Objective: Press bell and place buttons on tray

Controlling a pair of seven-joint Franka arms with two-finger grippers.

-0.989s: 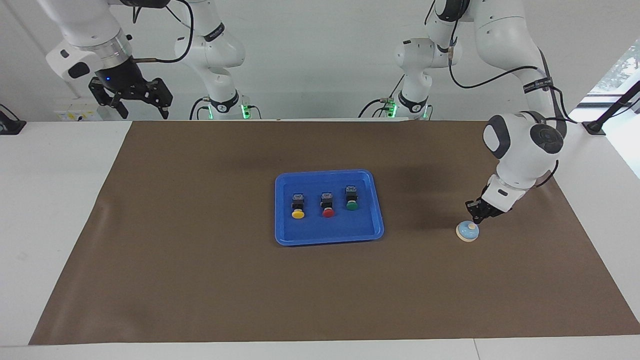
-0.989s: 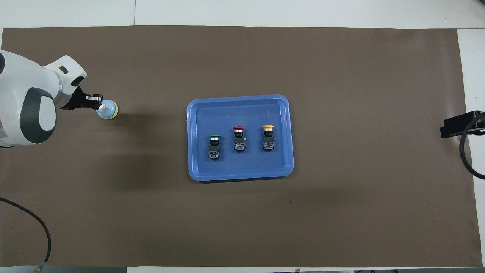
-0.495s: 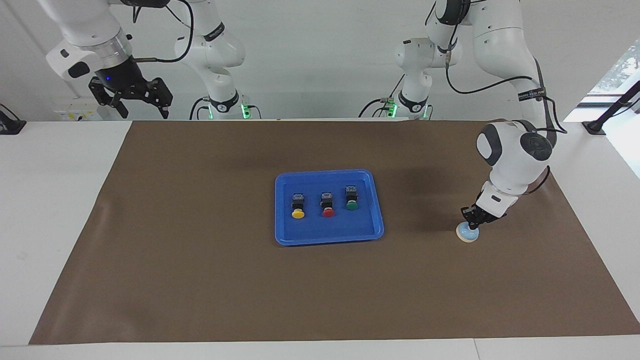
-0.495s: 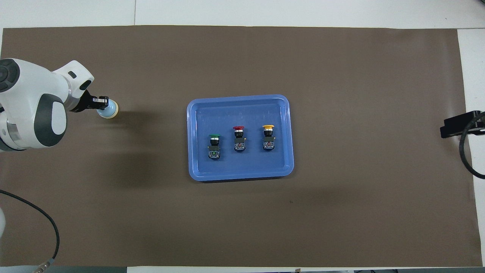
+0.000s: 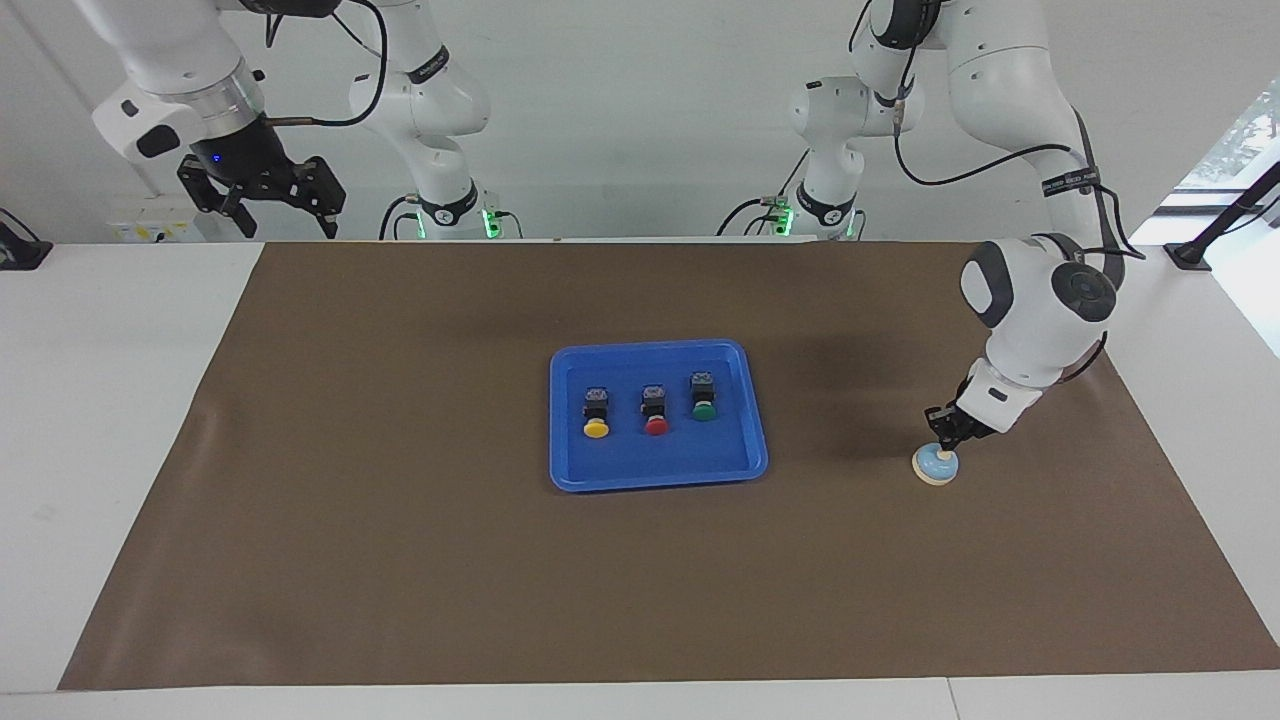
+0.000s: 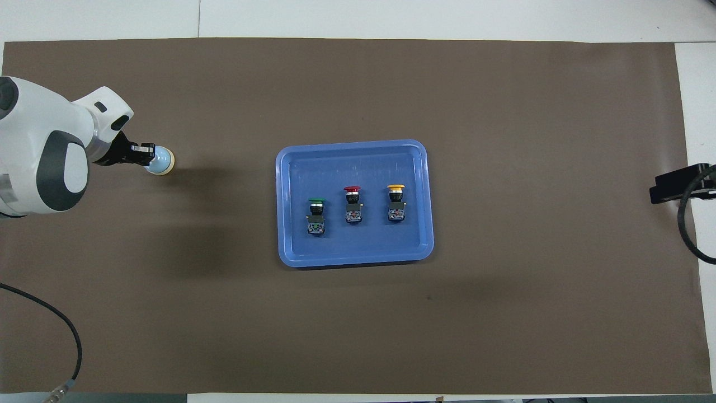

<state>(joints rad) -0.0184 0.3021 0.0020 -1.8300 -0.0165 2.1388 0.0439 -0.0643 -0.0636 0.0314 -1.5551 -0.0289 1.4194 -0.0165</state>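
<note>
- The right gripper (image 5: 268, 212) hung high over the middle of the table's right-arm edge, its jaws spread and empty; that arm waited.
- The blue tray (image 5: 740, 468) sat at the middle of the brown mat (image 5: 400, 560), well apart from every edge.
- All three buttons lay on the tray floor in a row, caps pointing away from the robots: the yellow button (image 5: 596, 412) toward the right arm's end, the red button (image 5: 655, 410) in the middle, the green button (image 5: 703, 396) toward the left arm's end and slightly nearer the robots. The placing part looked done.
- The bell (image 5: 936, 464) stood on the mat near the left-arm edge, well apart from the tray.
- The left gripper (image 5: 944, 444) was directly over the bell with its fingertips pinched together, their tip at the cream knob. Whether it was pressing or only touching could not be told.
- Risk: a push could have landed off-centre, slipped off the small knob and skidded or tipped the light bell toward the mat's edge.
- Risk: too shallow a press might not have rung it; too hard a one could have jammed the fingertips against the dome.
- Risk: lifting away sideways could have dragged the bell along.
</note>
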